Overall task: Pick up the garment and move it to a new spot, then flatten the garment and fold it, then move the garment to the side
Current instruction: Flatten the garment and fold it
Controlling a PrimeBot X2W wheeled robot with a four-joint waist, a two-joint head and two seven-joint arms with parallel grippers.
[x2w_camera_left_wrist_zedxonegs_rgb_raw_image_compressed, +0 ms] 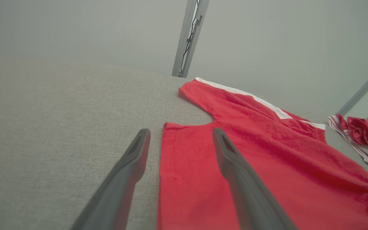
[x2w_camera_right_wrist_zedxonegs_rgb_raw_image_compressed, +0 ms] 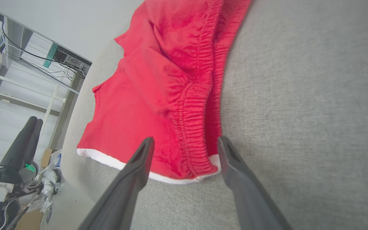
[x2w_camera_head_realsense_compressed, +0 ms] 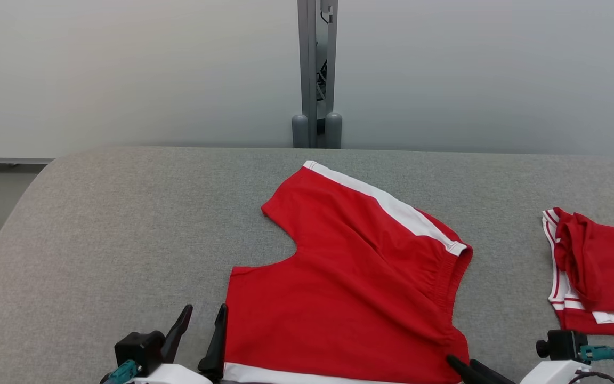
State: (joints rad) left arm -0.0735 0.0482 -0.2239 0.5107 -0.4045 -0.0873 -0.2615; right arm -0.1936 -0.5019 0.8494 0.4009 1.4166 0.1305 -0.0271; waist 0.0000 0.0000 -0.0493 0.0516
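Both end effectors stand with their jaws wide and hold nothing. In the head view the left end effector sits at the near left corner of the garment. Its wrist view shows one finger over the red cloth and the other over the bare counter, straddling the leg's side edge. The right end effector is at the near right corner, its open fingers either side of the elastic waistband without pinching it.

The garment, red shorts with white trim, lies spread near the middle of the counter, well apart from a second red garment bunched at the right. A long ridge runs through the cloth and the waistband looks rumpled, so I judge the flattening step is in hand and not yet finished. The next move likely calls for smoothing that ridge outward, then gripping both near corners together to carry them over the far leg for the fold.
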